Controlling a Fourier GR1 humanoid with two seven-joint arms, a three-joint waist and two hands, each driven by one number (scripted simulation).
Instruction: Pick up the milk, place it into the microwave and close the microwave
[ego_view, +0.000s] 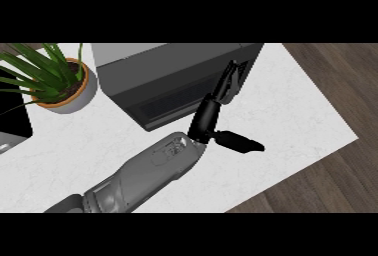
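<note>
fingers (227, 82) of the left hand (205, 120) lie straight against the microwave (170, 65), thumb spread aside.

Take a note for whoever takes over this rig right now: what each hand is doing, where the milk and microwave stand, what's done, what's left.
Hands: the left hand is open, its straight fingers against the right end of the microwave front; the right hand is not in view.
Things: the milk shows nowhere on the counter; the microwave's inside is hidden.
Done: the door looks shut, or nearly.
Left: confirm the milk is inside and the door is fully shut, then draw the hand back.
</note>
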